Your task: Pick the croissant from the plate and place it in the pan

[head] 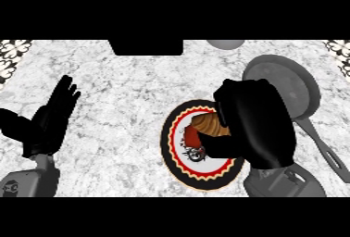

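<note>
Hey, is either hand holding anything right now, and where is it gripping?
The right hand curls over the croissant at its right end, still on the plate. The left hand holds nothing.

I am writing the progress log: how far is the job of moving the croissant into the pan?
Done: the right hand has reached the plate and covers part of the croissant. In hand: the grasp, though its fingers are hidden, so I cannot tell if they have closed. Left: lifting the croissant and placing it in the pan, which holds nothing. The left hand rests open at the left.
</note>
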{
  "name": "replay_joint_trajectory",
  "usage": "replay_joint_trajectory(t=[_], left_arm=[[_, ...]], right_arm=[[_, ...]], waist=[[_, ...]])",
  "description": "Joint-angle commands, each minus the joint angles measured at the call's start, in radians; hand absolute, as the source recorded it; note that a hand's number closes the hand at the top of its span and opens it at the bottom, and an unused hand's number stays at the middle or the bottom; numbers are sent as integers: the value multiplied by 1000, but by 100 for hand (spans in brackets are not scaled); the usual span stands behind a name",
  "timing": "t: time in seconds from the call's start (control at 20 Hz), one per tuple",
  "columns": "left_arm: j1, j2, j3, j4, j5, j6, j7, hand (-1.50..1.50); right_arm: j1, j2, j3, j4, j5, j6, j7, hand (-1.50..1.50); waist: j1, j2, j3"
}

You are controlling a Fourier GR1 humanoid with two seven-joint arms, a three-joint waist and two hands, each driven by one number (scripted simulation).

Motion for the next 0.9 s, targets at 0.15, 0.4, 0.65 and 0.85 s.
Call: replay_joint_trajectory(t=[0.15,0.4,0.65,0.85], left_arm=[[-66,-5,16,78,-6,-1,-16,0],[-8,-15,-1,25,-16,-10,-31,0],[-39,-14,15,61,-14,-13,-48,0],[-35,29,39,-26,27,-41,51,0]], right_arm=[[-78,-50,-229,-37,-95,15,-16,150],[-57,-156,-393,121,-144,-146,-132,150],[-99,-250,-568,260,-247,-240,-253,150],[-118,-309,-654,454,-297,-351,-358,150]], waist=[[1,6,1],[6,7,1],[4,9,1],[14,8,1]])
